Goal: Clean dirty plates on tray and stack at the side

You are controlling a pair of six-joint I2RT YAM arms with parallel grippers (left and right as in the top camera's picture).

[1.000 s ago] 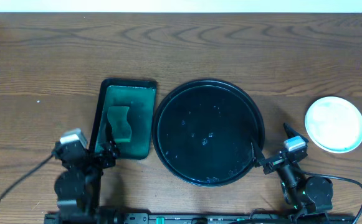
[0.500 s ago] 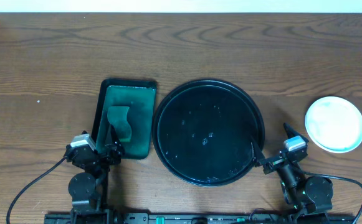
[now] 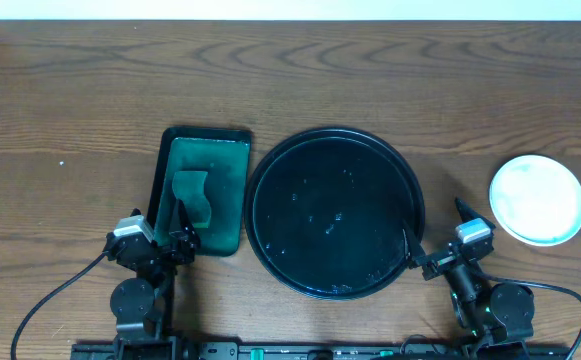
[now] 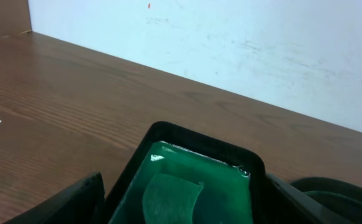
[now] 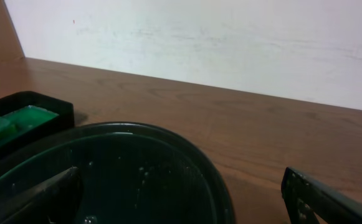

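Note:
The round black tray (image 3: 310,180) lies mid-table, wet with droplets and with no plate on it. The plates (image 3: 537,199) show as one white round shape with a faint teal tint at the right of the table; from above I cannot tell how many are stacked. My left gripper (image 3: 175,228) stands open over the near end of the green tray, its fingers either side of it in the left wrist view (image 4: 184,180). My right gripper (image 3: 435,228) is open at the black tray's near-right rim (image 5: 168,134), nothing between its fingers (image 5: 181,174).
A rectangular dark green tray (image 3: 228,190) of green liquid sits left of the black tray, with a green sponge (image 3: 192,195) in it, also seen in the left wrist view (image 4: 168,196). A white wall (image 4: 230,43) borders the table's far edge.
The left arm's wrist has shifted a little to the right and lower toward the table, then held still. The right arm, both trays and the plates are unchanged.

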